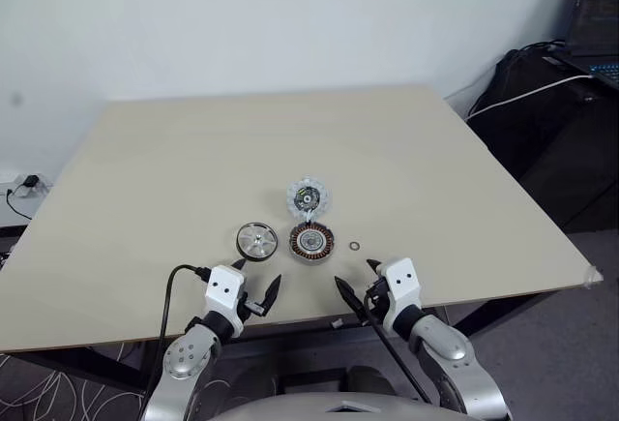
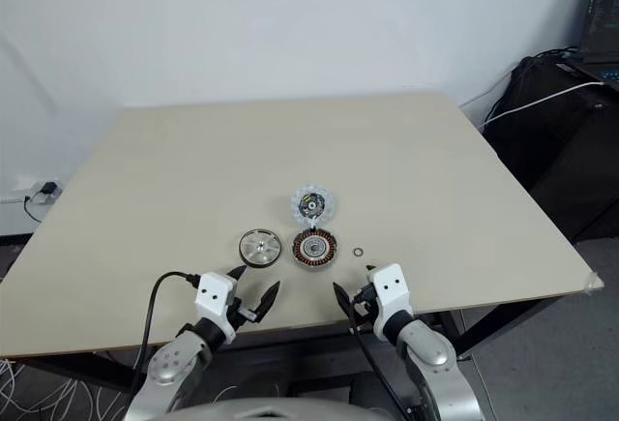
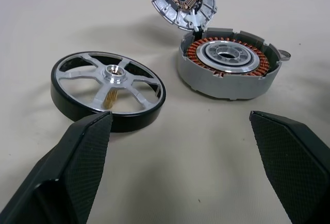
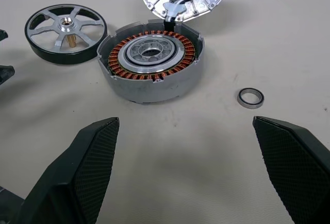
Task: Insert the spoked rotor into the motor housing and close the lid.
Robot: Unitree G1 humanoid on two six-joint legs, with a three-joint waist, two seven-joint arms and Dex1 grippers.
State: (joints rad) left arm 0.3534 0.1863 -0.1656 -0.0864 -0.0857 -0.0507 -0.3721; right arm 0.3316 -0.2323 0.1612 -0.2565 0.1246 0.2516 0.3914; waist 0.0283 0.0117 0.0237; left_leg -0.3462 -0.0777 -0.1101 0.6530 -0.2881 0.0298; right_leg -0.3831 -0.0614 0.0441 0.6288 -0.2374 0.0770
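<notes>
Nearest, at the table's (image 1: pixel 145 198) front edge, the left gripper (image 1: pixel 254 290) and the right gripper (image 1: pixel 355 281) hover with their jaws spread wide apart, holding nothing. Just beyond them three parts sit in a row on the table. The spoked rotor (image 1: pixel 256 240) lies flat before the left gripper, silver spokes up inside its black rim. Beside it, a little apart, is the motor housing (image 1: pixel 311 241), a grey shell with copper windings around a silver hub. A small metal ring (image 1: pixel 354 246) lies on the housing's other side, before the right gripper. Behind the housing, touching its far edge, the lid (image 1: pixel 308 196) stands tilted open, its inner face towards the robot.
</notes>
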